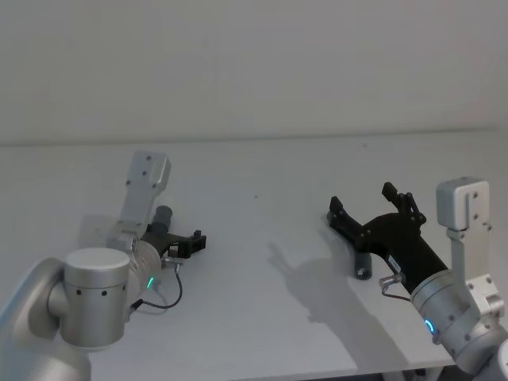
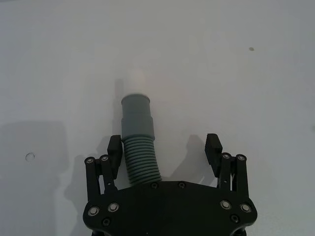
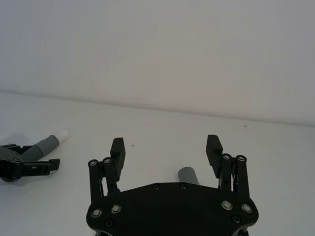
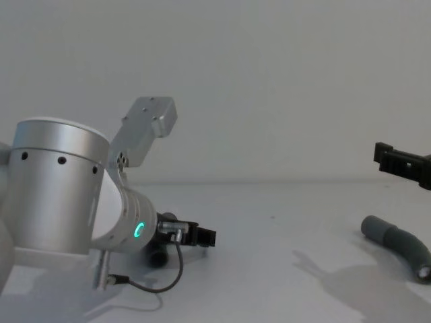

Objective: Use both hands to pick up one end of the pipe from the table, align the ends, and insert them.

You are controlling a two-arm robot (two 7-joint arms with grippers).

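Observation:
One pipe piece (image 2: 139, 147) lies on the table (image 2: 236, 88), its ribbed part running into a grey cuff (image 2: 136, 115) with a white tip (image 2: 137, 81). My left gripper (image 2: 164, 147) is open around its ribbed part, which sits close to one finger (image 2: 114, 148). In the head view this piece (image 1: 163, 217) lies at the left beside the left gripper (image 1: 181, 234). The other pipe piece (image 1: 363, 266) (image 4: 397, 245) lies at the right. My right gripper (image 1: 362, 198) hangs open above it, apart from it. Its hollow cuff end (image 3: 187, 175) shows between the right gripper's (image 3: 165, 150) fingers.
The table's middle (image 1: 262, 262) between the two arms is bare white surface with a few dark specks. A plain wall (image 1: 254, 63) rises behind the table's far edge. The front edge runs close below the right arm.

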